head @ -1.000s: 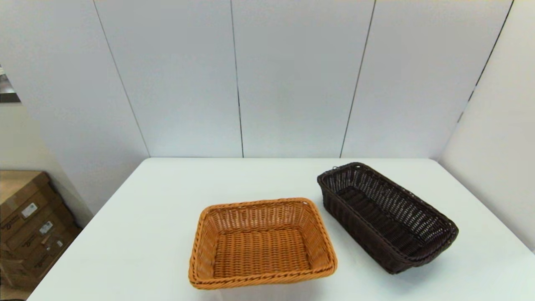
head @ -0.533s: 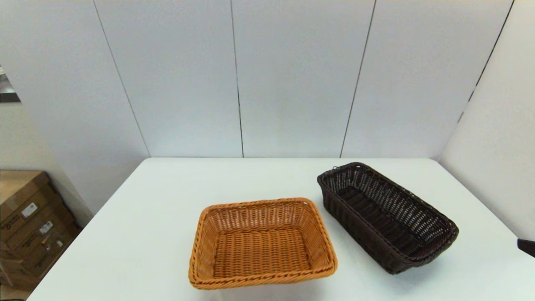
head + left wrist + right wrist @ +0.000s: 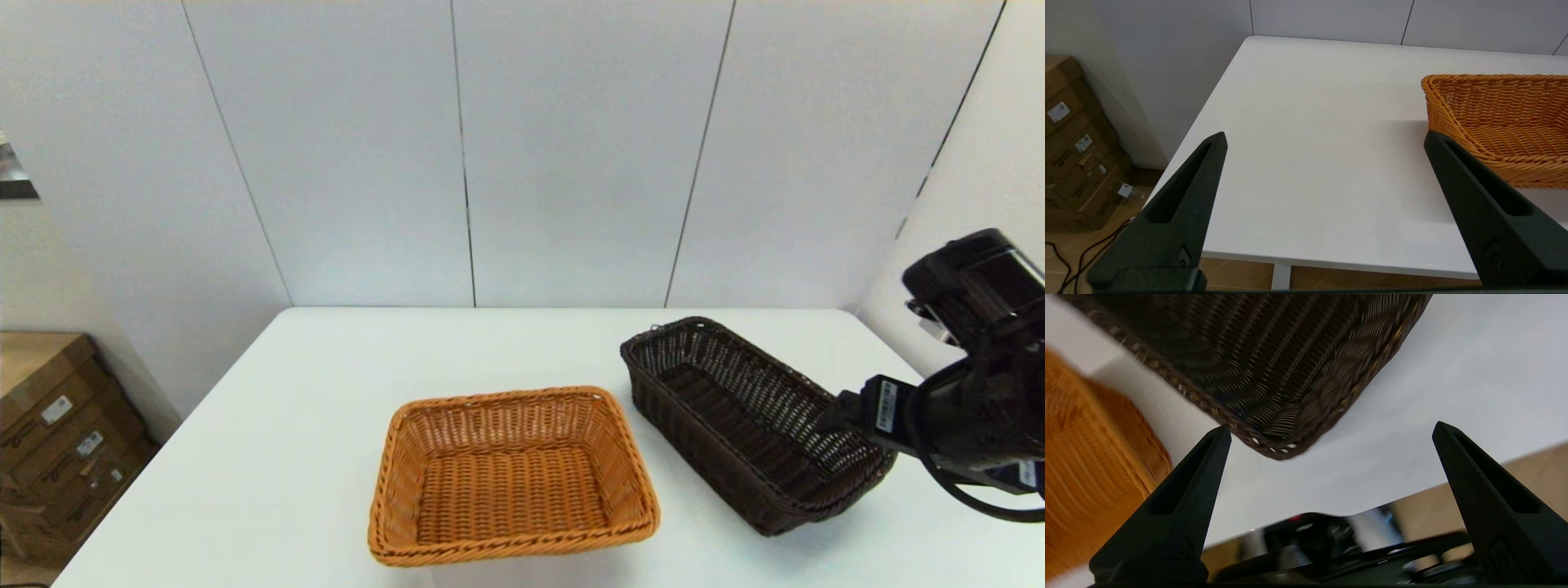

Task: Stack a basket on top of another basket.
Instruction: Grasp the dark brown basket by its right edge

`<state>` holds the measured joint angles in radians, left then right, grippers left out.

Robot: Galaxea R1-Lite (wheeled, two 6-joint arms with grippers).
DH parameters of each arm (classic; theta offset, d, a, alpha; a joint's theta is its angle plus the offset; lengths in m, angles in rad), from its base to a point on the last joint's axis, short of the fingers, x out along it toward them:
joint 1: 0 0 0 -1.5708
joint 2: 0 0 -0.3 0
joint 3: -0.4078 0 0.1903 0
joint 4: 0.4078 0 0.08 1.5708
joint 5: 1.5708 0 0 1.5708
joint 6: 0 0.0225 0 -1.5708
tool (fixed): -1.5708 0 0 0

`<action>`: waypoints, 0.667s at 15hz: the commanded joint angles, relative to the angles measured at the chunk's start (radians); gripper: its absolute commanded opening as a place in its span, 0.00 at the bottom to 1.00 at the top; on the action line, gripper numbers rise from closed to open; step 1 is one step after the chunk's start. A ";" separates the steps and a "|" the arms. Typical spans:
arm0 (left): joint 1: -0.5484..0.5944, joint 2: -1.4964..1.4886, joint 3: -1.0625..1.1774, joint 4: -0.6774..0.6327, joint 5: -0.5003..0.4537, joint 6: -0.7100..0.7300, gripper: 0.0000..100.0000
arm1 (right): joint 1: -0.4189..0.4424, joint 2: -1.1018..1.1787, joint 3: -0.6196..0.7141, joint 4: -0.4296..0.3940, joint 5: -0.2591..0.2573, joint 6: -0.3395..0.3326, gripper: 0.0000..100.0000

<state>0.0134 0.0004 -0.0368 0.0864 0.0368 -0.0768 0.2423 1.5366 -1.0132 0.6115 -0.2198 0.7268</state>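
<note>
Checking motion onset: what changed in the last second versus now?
The right arm has swung into the head view from the right; its right gripper is open, aimed at the near end of the dark brown basket, holding nothing. Both baskets, including the orange basket, stayed put. The left gripper is open, in front of the table's front edge.

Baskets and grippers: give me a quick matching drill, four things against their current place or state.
1. dark brown basket
2. orange basket
3. right gripper
4. left gripper

a. open, parked at the table's front edge
b. table centre, empty
c. open, facing a dark basket corner
d. table's right side, empty

Pairs: 1-d, 2-b, 3-c, 4-a
</note>
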 commanded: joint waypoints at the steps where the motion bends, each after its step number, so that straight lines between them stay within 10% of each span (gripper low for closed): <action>1: 0.000 -0.002 0.000 0.001 0.002 -0.003 1.00 | 0.011 0.154 -0.041 0.021 -0.047 0.181 1.00; 4: 0.000 -0.002 0.000 0.001 0.002 -0.004 1.00 | -0.009 0.198 -0.056 0.019 -0.070 0.321 1.00; 10: 0.000 -0.002 0.000 0.001 0.000 -0.004 1.00 | -0.069 0.269 -0.062 0.011 -0.064 0.385 1.00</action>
<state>0.0134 0.0004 -0.0368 0.0864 0.0364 -0.0809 0.1943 1.7698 -1.0736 0.6191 -0.2832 1.1006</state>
